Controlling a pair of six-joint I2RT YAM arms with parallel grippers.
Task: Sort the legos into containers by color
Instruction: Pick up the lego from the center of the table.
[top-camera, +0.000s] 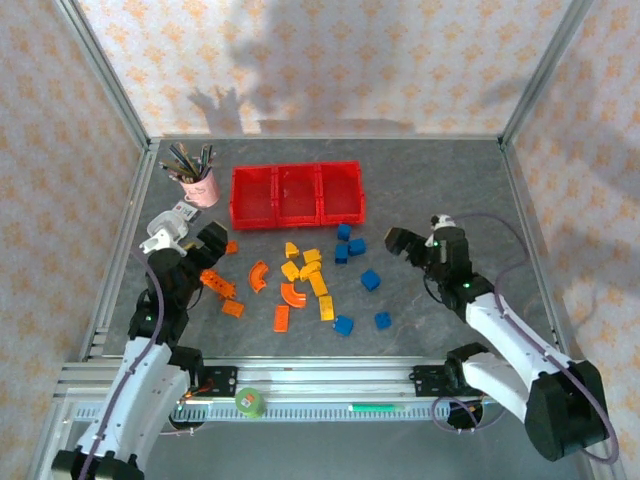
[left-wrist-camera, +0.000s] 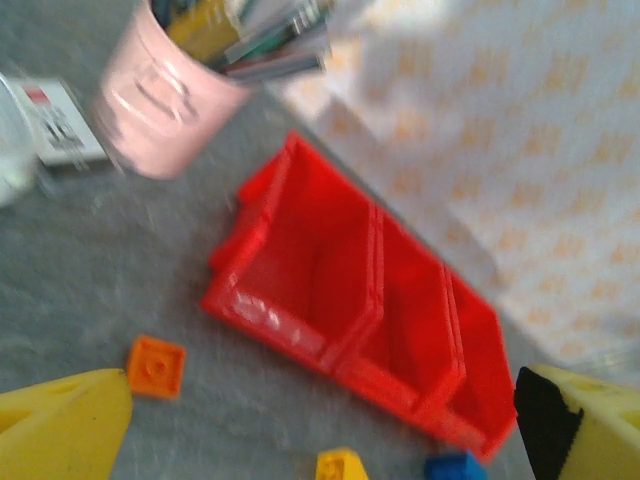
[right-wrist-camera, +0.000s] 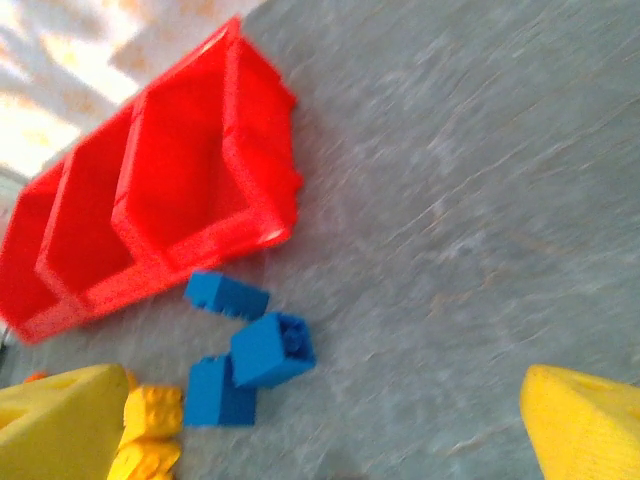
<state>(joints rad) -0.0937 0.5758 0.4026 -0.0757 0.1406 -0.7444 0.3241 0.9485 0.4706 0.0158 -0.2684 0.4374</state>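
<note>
The containers (top-camera: 296, 195), three joined red bins, stand empty at the back centre of the grey table. Orange legos (top-camera: 258, 275), yellow legos (top-camera: 311, 270) and blue legos (top-camera: 349, 240) lie scattered in front of them. My left gripper (top-camera: 213, 240) hovers open at the left edge of the pile, near a small orange brick (left-wrist-camera: 156, 366), facing the bins (left-wrist-camera: 350, 300). To the right of the pile my right gripper (top-camera: 398, 243) is open too. Three blue bricks (right-wrist-camera: 272, 348) lie left of centre ahead of its fingers (right-wrist-camera: 590, 430), with the bins (right-wrist-camera: 150, 190) beyond. Neither holds anything.
A pink cup of pens (top-camera: 199, 180) stands left of the bins. A white labelled object (top-camera: 170, 225) lies by the left gripper. A green tape roll (top-camera: 249, 402) sits on the front rail. Aluminium frame posts and patterned walls enclose the table.
</note>
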